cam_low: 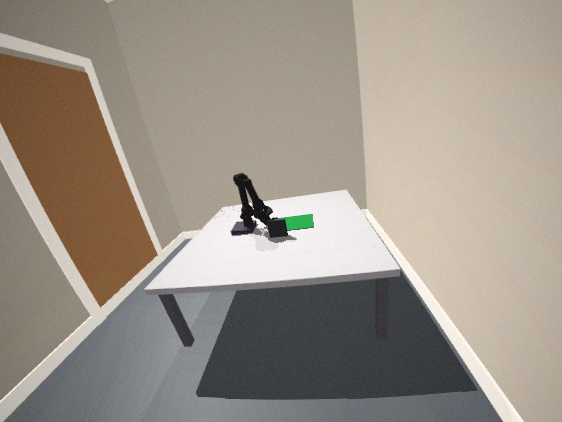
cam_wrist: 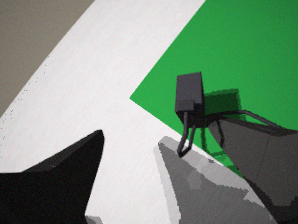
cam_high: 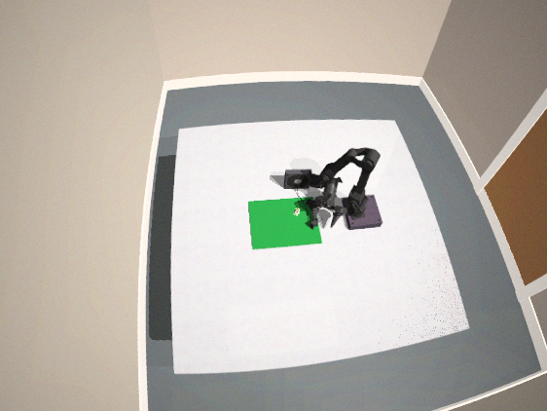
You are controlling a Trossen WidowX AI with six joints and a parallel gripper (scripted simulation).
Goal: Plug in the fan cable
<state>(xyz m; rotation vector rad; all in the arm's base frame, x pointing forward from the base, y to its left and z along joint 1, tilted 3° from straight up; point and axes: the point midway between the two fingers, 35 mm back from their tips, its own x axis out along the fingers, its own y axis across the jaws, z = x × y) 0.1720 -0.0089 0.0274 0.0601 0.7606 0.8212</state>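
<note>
Wrist view question: is the hand (cam_high: 323, 225) (cam_low: 269, 210) (cam_wrist: 155, 127) actually gripping that dark grey rectangular plug (cam_wrist: 189, 92)?

Nope, it's gaping wide and holding nothing. The plug's sitting over the near corner of the flat green board (cam_high: 277, 226) (cam_low: 301, 222) (cam_wrist: 250, 45), ahead of the fingertips and over toward the right-hand finger in that picture. So it isn't lining up with the middle of the gap.

OK, and which way is it pointing?

Its long side is running up the wrist picture, roughly the way the fingers are reaching, with the dark thin cable (cam_wrist: 185, 130) coming out of the end nearer the hand. I'm guessing the next move is shifting sideways to centre the plug, then closing on its long sides without snagging that loop. The right-hand finger's looking awfully near the wires; I can't tell if it's touching.

Where's it going after that?

Top view's showing the cream four-pin header (cam_high: 296, 211) farther in on the board, on the side away from the purple base (cam_high: 377, 220) (cam_low: 235, 232). Plug's sitting off the header, so I'd say pushing down is having to wait for a proper grip.
</note>
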